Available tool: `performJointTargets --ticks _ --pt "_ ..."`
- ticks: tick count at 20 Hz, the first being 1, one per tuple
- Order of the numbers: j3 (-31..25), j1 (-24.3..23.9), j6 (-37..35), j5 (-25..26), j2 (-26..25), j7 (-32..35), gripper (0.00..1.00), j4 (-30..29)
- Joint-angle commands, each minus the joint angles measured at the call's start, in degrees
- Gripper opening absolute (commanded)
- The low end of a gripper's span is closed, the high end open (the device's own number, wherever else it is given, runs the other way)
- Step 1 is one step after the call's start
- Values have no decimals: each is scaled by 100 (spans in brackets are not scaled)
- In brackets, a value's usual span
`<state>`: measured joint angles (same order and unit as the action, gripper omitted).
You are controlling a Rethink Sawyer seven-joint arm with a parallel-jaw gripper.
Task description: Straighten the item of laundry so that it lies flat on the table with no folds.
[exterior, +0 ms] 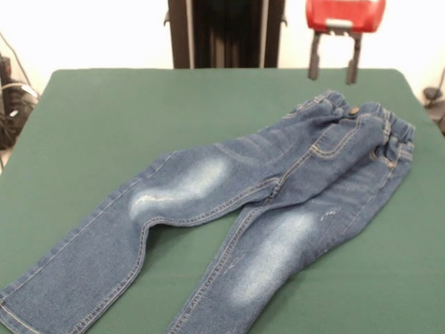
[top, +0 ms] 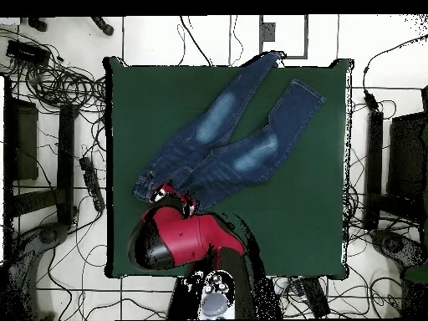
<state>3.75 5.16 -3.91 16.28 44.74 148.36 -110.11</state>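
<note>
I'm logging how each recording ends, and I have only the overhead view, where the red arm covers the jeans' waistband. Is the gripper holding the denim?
Observer: No. From the front, the gripper hangs clear of the jeans, beyond the waistband, near the edge of the table.
Operator: Is it open or shut?
Observer: Open. Its two fingers stand apart with nothing between them.
Operator: And is the waistband flat under there?
Observer: It shows whole in the front view, button side up. It is puckered along its elastic rather than smooth.
</note>
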Motion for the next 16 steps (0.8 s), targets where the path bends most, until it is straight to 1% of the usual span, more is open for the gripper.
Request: performJointTargets --ticks 1,4,6,9,12,16 --pt "96 785 1423 -231 -1793 953 100 -406" --pt "337 1087 1726 -524 -2392 934 100 -124" --pt "323 1138 1900 -683 -2737 899 100 26" --pt "263 1144 2003 -807 -3052 821 100 166" --pt "235 1178 2072 -912 -3138 771 100 71" --pt "281 1161 2047 -876 -2886 698 100 -260"
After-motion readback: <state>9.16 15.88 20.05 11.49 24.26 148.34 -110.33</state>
